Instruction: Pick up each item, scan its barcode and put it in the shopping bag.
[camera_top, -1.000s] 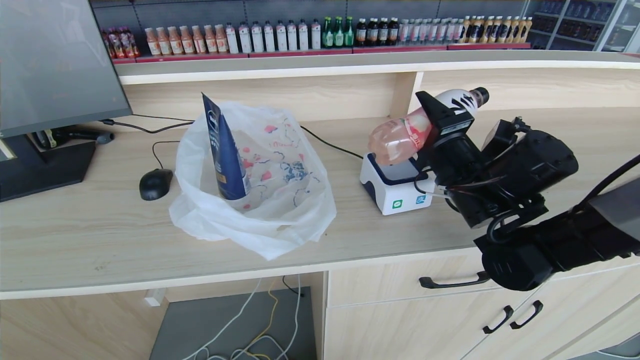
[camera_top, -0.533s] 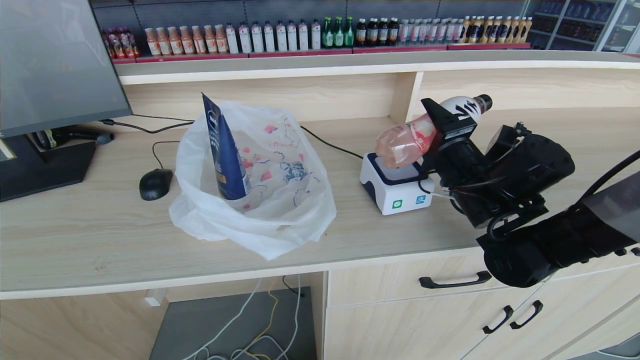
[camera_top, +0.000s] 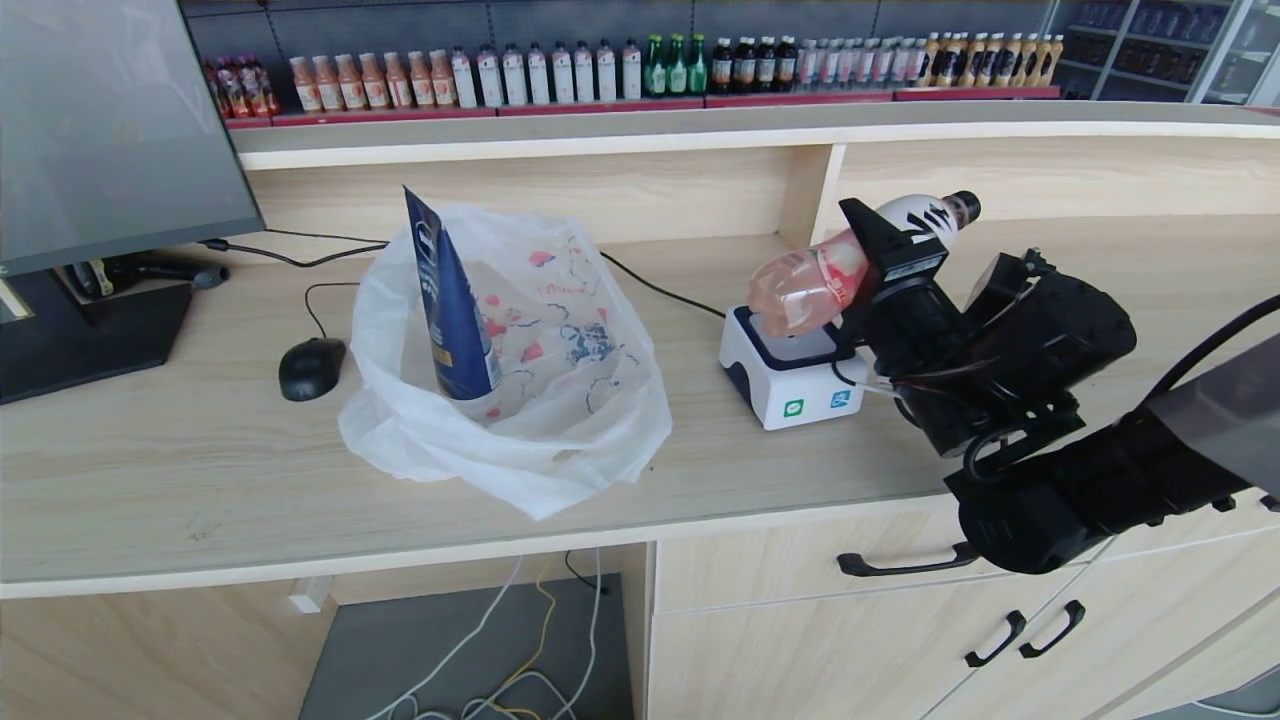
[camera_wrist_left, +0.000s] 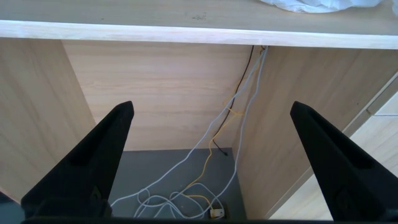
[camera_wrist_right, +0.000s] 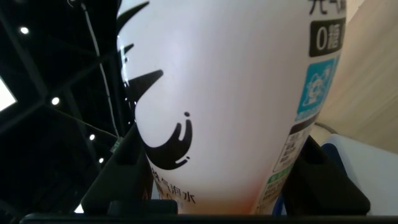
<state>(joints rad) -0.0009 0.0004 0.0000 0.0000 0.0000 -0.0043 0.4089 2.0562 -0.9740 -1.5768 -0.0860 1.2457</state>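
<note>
The right gripper (camera_top: 870, 250) is clamped round a pink drink bottle (camera_top: 805, 285), which it holds on its side just above the scanner (camera_top: 790, 390). The scanner sits toward the right end of the counter (camera_top: 150, 470), beside the shopping bag (camera_top: 560, 440). To scan well, I judge the bottle needs steadying, then rolling until its barcode faces the scanner's window. The right wrist view gives the bottle's label (camera_wrist_right: 236, 93) up close. The left wrist view shows the left gripper (camera_wrist_left: 208, 162) spread wide, hanging below the counter's front edge.
</note>
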